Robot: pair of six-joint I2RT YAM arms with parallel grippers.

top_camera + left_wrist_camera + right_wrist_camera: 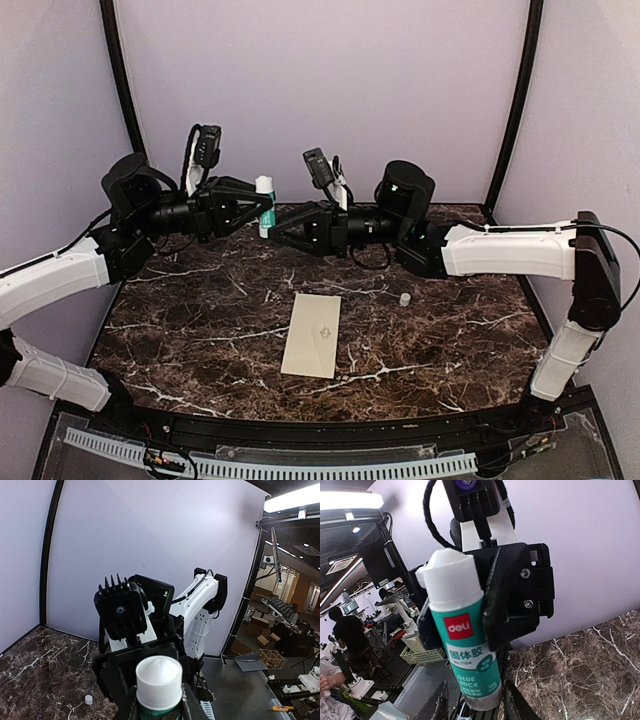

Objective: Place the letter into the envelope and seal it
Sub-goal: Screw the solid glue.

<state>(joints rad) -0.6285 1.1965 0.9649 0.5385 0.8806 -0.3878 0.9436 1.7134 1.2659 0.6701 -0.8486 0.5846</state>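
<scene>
The cream envelope, faint emblem facing up, lies flat near the middle of the marble table.

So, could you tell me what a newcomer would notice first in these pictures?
Most likely the green-and-white Deli glue stick, held up in the air at the back centre by the left gripper, with the right gripper at its base. Below them, the cream envelope lies flat in the middle of the dark marble table, a small white cap to its right.
</scene>
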